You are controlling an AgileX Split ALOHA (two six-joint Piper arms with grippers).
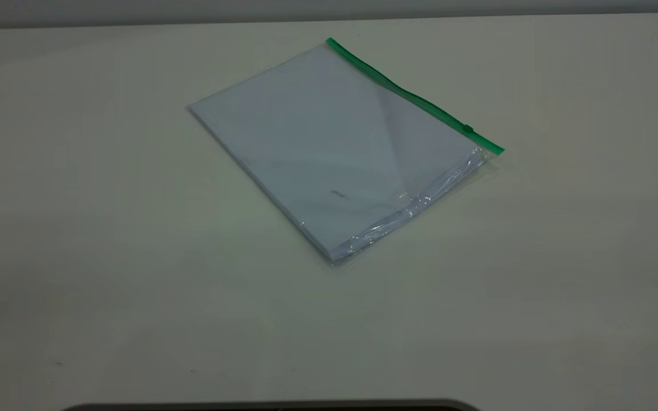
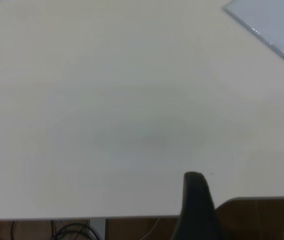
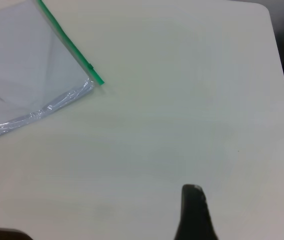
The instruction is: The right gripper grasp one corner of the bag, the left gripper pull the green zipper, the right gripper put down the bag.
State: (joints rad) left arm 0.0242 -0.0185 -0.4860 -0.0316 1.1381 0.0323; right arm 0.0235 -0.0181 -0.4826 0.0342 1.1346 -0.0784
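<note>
The bag [image 1: 329, 148] lies flat on the table [image 1: 77, 228], nearer its far edge and a little toward the right, skewed to the edges. The green zipper [image 1: 414, 97] runs along the bag's far-right side, its slider [image 1: 468, 129] close to the right end. My right gripper [image 3: 194, 210] hangs well apart from that corner, my left gripper [image 2: 198, 202] by the table's edge; one dark finger of each shows, so I cannot tell their opening.

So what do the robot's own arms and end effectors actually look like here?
Very little shows. In each wrist view only one dark, black, tapered finger tip pokes in: the left end effector and the right end effector. No markings or arm links are visible, and the exterior view shows neither arm.
</note>
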